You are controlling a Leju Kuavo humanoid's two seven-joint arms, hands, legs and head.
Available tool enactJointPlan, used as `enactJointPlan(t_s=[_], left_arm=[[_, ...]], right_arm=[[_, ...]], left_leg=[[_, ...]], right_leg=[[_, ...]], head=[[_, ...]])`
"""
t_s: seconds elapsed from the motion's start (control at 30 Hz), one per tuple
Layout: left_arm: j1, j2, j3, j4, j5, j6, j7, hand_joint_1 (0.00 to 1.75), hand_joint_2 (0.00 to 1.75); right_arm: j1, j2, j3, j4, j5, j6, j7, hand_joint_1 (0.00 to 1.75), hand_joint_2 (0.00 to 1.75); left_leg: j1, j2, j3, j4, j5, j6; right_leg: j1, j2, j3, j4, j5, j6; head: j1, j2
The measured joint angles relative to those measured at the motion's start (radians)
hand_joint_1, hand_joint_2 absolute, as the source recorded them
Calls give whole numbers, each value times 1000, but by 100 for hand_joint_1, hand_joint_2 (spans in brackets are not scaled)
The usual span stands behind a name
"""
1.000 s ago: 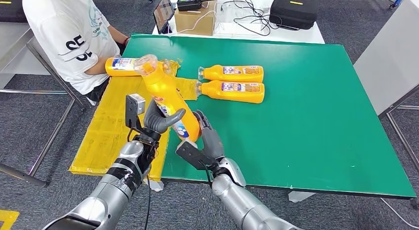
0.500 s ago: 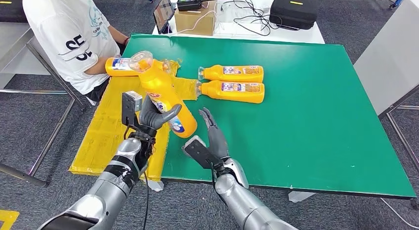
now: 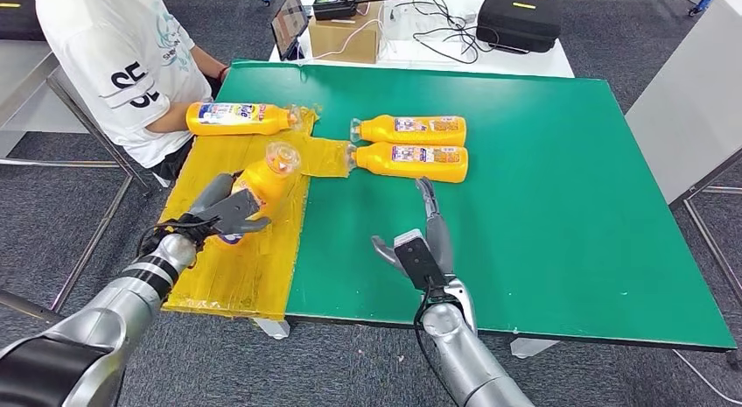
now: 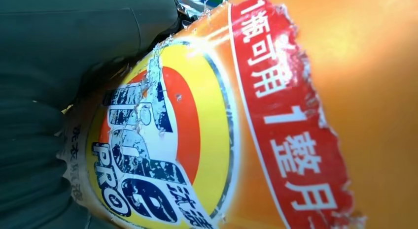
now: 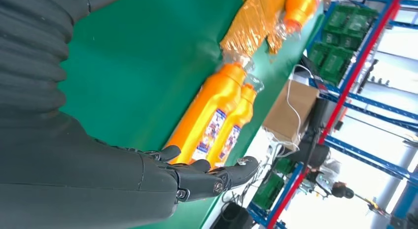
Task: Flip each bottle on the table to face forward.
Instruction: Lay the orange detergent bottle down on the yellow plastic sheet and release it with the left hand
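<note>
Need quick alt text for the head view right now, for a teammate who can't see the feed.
The left hand holds an orange bottle over the yellow mat, while the right hand is open above the green table. Three more bottles lie flat farther back, and a seated person is at the table's far left.

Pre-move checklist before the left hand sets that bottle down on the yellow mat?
1. Left hand grips the orange plastic detergent bottle: ok.
2. Printed label of the held bottle faces the wrist camera: ok.
3. Right hand open, apart from the bottles, over the green table: ok.
4. Bare patch of the yellow mat below the held bottle: ok.
5. Two orange bottles lying side by side clear of the left hand: ok.
6. Person in the white shirt close to the mat's far end: not ok.
</note>
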Motion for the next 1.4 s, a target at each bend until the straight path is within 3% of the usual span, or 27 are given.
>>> enactJointPlan(t_s=[0.2,0.43,0.7,0.93,1.3,1.33,1.4], left_arm=[[-83,111,-99,49,-151,-215,-50,175,175],[-120,173,-198,83,-227,-246,-14,175,175],[-129,176,-274,102,-285,-217,25,175,175],[-97,131,-314,108,-304,-143,53,175,175],[-76,100,-329,111,-303,-134,50,175,175],[-76,100,-330,111,-303,-134,49,158,175],[-76,97,-331,111,-304,-133,43,79,175]], right_arm=[[1,-18,-13,-13,-20,33,-25,0,175],[0,-22,-14,-13,-25,42,-35,0,175],[-9,-20,-13,-13,-25,49,-36,0,175],[-30,-13,-8,-5,-21,64,-27,0,175],[-47,-8,3,12,-21,70,-24,0,175],[-48,-7,4,12,-21,70,-24,0,175],[-50,-7,4,14,-21,73,-24,0,175]], left_leg=[[0,1,2,0,1,-1],[1,-1,2,0,2,-3],[1,0,2,0,2,-3],[0,-4,2,0,2,-3],[0,-11,4,0,6,-2],[0,-11,4,0,6,-2],[0,-11,4,0,6,-2]], right_leg=[[0,0,0,1,0,0],[1,0,1,2,0,0],[0,0,1,2,0,0],[0,-4,2,2,0,0],[0,-8,6,2,0,0],[0,-8,6,2,0,0],[0,-8,6,2,0,0]], head=[[0,0],[0,0],[0,0],[0,0],[0,0],[0,0],[0,0]])
